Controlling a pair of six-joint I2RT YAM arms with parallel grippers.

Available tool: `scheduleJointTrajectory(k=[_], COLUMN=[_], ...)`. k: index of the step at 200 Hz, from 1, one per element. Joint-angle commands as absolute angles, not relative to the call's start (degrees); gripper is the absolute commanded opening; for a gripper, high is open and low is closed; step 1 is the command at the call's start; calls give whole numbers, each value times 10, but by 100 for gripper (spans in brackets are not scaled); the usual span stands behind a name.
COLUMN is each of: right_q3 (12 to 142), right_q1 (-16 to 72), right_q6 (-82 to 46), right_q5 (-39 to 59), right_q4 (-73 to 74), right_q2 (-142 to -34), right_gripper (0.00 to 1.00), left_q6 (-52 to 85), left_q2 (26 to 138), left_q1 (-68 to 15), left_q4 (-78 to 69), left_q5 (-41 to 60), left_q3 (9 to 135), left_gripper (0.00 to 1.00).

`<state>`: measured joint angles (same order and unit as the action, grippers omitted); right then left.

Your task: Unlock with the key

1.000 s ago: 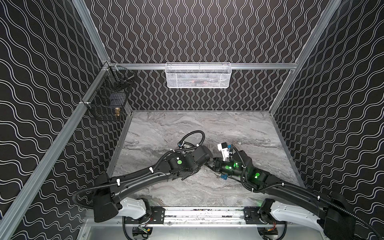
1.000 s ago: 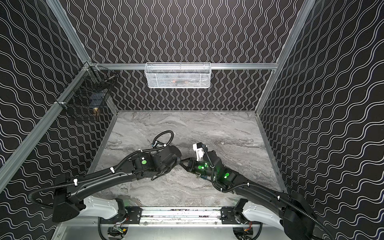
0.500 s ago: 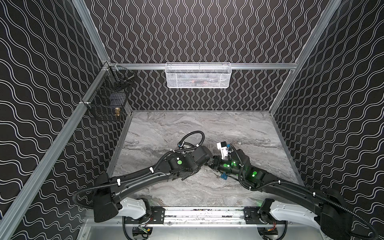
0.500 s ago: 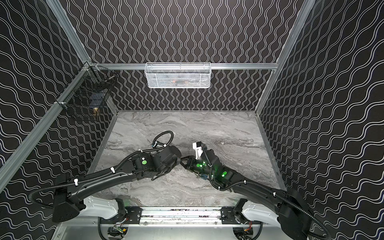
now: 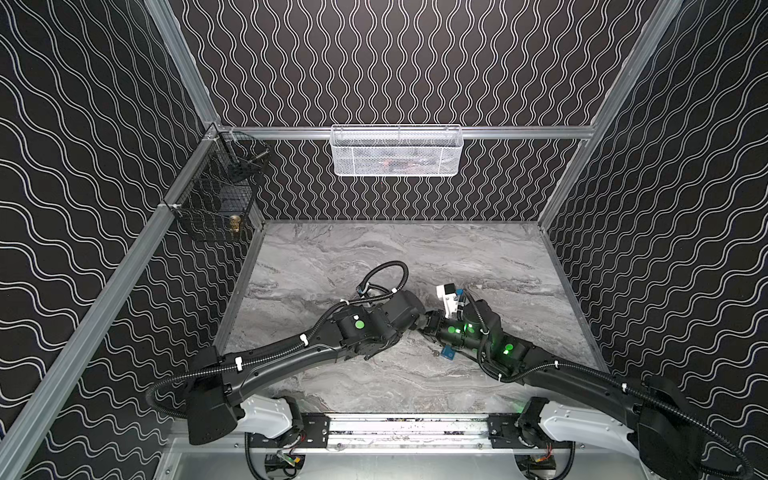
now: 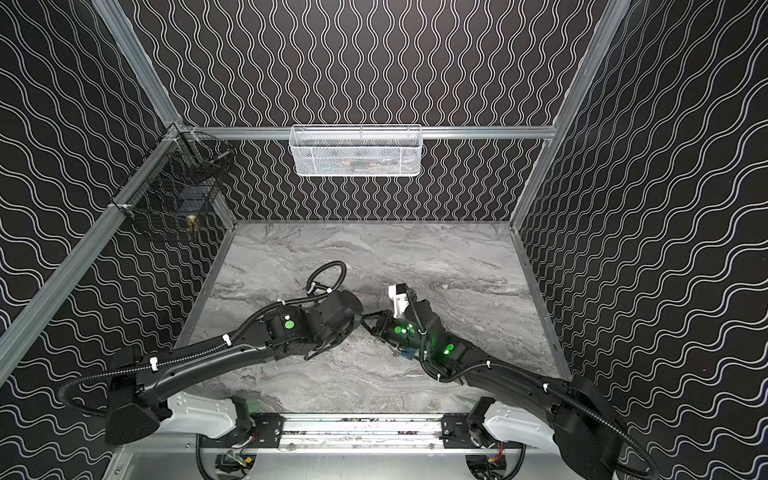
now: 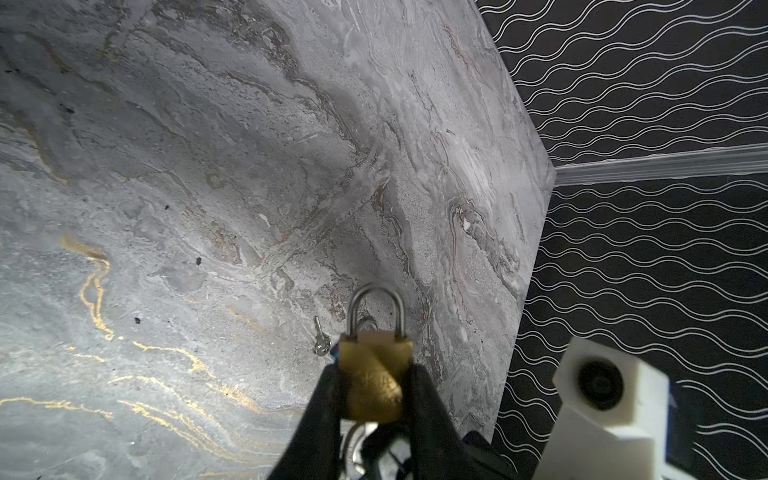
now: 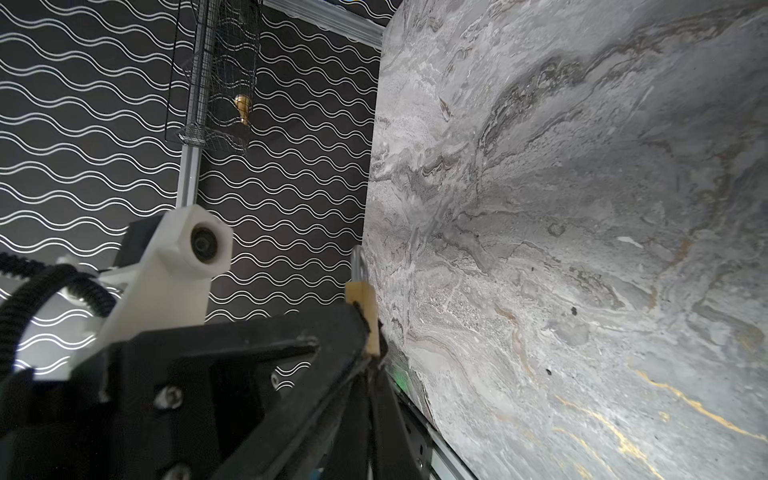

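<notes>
Padlock [image 7: 374,368] clamped in left pincer [image 7: 372,388]; right pincer [image 8: 372,374] seemingly touches it.

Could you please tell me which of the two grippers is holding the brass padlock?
The left gripper: its fingers clamp the brass padlock on both sides. The right gripper is shut at the padlock's base, not around it.

In both top views the padlock [image 7: 374,376] is hidden from sight; whether the right pincer [image 8: 374,370] holds anything, I can't make out.
</notes>
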<state>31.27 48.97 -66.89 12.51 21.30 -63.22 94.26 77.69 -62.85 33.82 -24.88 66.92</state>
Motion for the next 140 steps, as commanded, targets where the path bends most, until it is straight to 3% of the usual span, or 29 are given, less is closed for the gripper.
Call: scheduleJointTrajectory(k=[1, 84, 140], right_q3=[302, 243, 232], right_q1=[483, 458, 457], right_q6=[-717, -840, -873], right_q5=[144, 197, 207], right_q4=[288, 556, 647], right_q2=[-625, -632, -655], right_gripper=[0, 0, 0], left_q6=[951, 963, 973], left_q2=[769, 746, 733], left_q1=[-629, -637, -654], left_q4=[290, 228, 193], left_q5=[-220, -193, -191], left_q3=[663, 625, 612], left_gripper=[0, 0, 0])
